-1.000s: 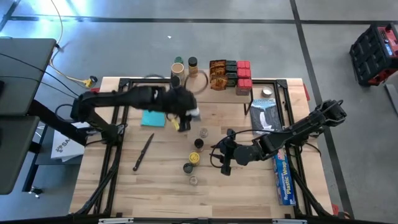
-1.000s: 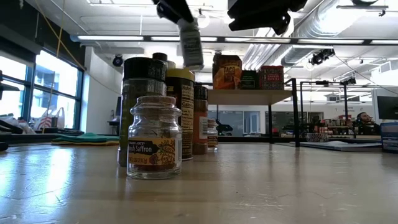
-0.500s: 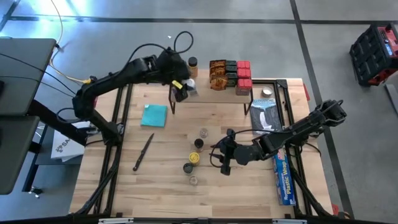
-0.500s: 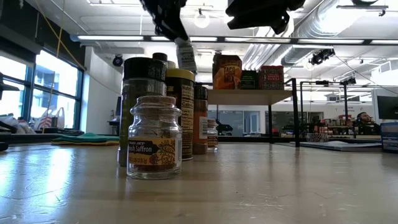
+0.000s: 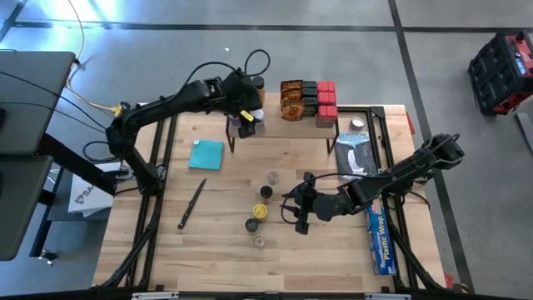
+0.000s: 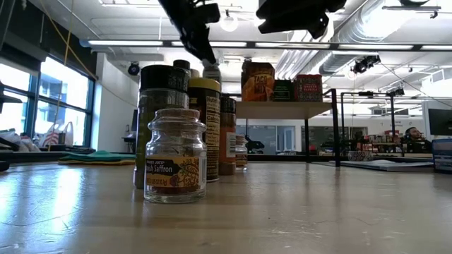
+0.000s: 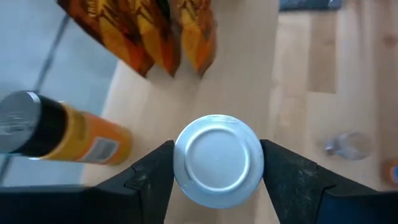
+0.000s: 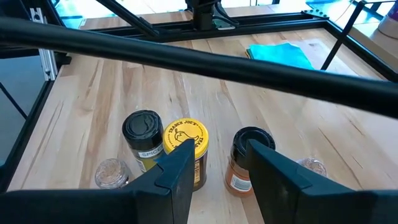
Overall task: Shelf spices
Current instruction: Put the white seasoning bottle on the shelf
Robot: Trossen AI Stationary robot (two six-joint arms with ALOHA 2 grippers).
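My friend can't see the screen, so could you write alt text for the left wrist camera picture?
Seen from above, a white-lidded spice jar sits between the left gripper's two opening dark jaws over the light wooden shelf. An orange jar with a dark lid stands beside it, and orange-brown packets lie farther along the shelf.

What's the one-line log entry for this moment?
left gripper: opening around white-lidded jar, over shelf | right gripper: open, waiting above table jars | orange packets: on shelf
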